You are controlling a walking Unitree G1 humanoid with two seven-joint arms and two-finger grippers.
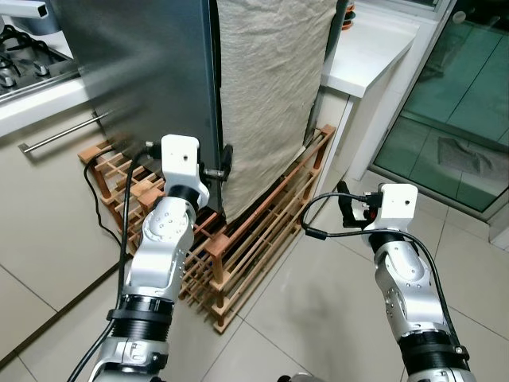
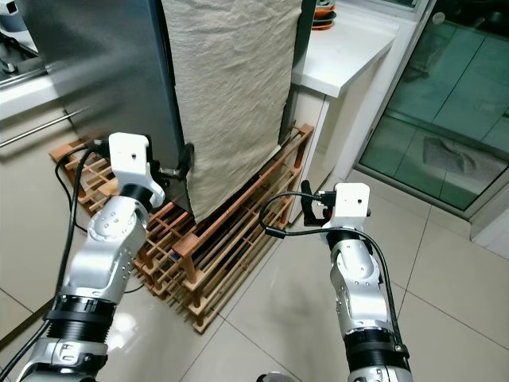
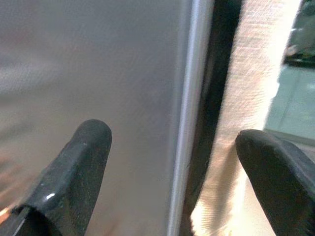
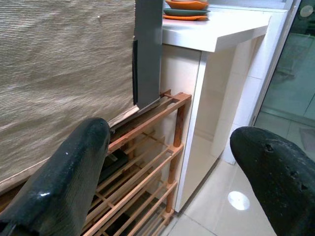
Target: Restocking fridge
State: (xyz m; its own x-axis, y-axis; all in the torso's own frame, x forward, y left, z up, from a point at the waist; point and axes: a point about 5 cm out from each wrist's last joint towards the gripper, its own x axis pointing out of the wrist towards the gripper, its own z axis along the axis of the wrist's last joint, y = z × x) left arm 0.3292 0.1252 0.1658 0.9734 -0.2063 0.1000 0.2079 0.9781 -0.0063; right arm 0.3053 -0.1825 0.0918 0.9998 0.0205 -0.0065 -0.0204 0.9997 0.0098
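Observation:
The grey steel fridge [image 1: 143, 72] stands closed, and a beige cloth [image 1: 270, 95] hangs down its right part. My left gripper [image 1: 223, 169] is raised to the door's right edge, at the seam beside the cloth. In the left wrist view the left gripper [image 3: 174, 137] is open, one finger in front of the steel door [image 3: 98, 73] and the other in front of the cloth [image 3: 246, 98]. My right gripper [image 1: 346, 208] hovers lower to the right, open and empty, and points at the fridge's base. Through the right gripper [image 4: 172, 137] I see the cloth [image 4: 64, 73] and a wooden rack [image 4: 147, 147].
A low wooden slatted rack [image 1: 254, 247] surrounds the fridge's foot. A white counter [image 1: 366, 56] with orange plates [image 4: 184, 7] stands right of the fridge, and a glass sliding door [image 1: 453, 103] beyond it. A cabinet with a bar handle [image 1: 64, 131] and a hob [image 1: 20, 56] are at left.

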